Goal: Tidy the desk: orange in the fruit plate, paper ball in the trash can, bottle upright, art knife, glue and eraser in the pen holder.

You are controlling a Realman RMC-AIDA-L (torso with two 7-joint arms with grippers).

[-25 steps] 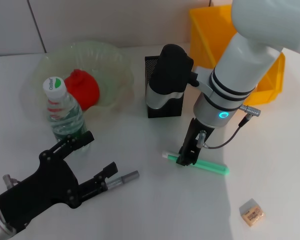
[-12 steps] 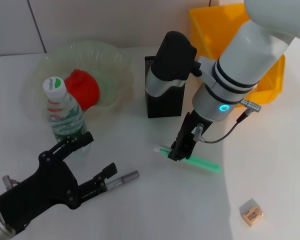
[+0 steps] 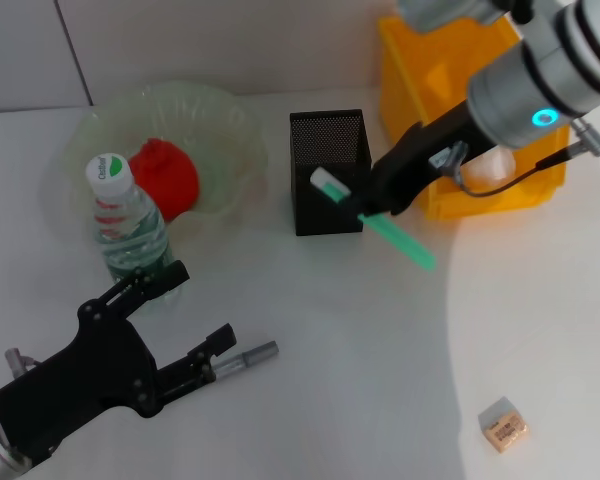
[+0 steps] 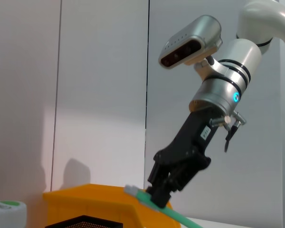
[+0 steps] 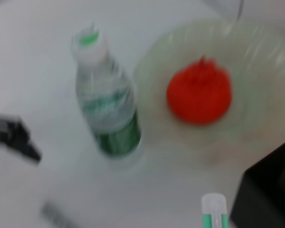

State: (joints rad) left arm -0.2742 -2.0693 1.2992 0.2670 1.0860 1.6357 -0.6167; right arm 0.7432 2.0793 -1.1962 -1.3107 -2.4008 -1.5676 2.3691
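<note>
My right gripper [image 3: 372, 205] is shut on the green glue stick [image 3: 395, 235] and holds it tilted in the air, its white cap over the front rim of the black mesh pen holder [image 3: 328, 215]. The left wrist view shows the same grip on the glue stick [image 4: 147, 199]. At the lower left, my left gripper [image 3: 195, 310] is open, with the silver art knife [image 3: 248, 357] lying by its lower finger. The bottle [image 3: 130, 220] stands upright. The orange [image 3: 165, 178] lies in the clear fruit plate [image 3: 230, 120]. The eraser [image 3: 503, 423] lies at the front right.
The yellow trash can [image 3: 420, 70] stands behind and right of the pen holder, with a pale lump [image 3: 497, 163] inside it. The right arm's cable hangs in front of the can. Bare white table spreads between the pen holder and the eraser.
My right gripper has lifted the glue stick off the table and carried it up and back to the pen holder's rim. The left arm has not moved.
</note>
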